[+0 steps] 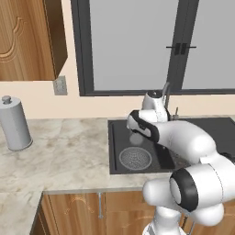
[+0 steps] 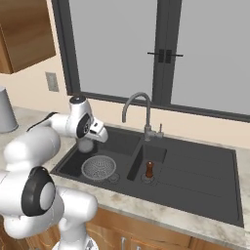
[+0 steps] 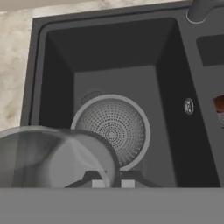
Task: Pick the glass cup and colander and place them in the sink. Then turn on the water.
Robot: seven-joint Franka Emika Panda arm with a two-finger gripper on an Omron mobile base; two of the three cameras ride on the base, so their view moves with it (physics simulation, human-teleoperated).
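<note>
The colander (image 3: 113, 129) lies upright on the floor of the sink's (image 3: 113, 48) left basin; it also shows as a colander (image 1: 135, 157) and colander (image 2: 98, 167) from the base. Above that basin my gripper (image 3: 113, 181) is shut on the wall of the glass cup (image 3: 52, 158), which hangs tilted over the colander's near edge. From the base, the glass cup (image 1: 136, 138) and glass cup (image 2: 86, 145) sits just under the gripper (image 2: 95, 134). Water is out of view: none falls from the faucet (image 2: 135, 99).
A small brown bottle-like thing (image 2: 149, 169) stands in the narrow middle basin. A grey canister (image 1: 14, 124) with a knobbed lid stands on the marble counter (image 1: 64, 156) far left. The window sill and wall rise right behind the faucet (image 1: 166, 91).
</note>
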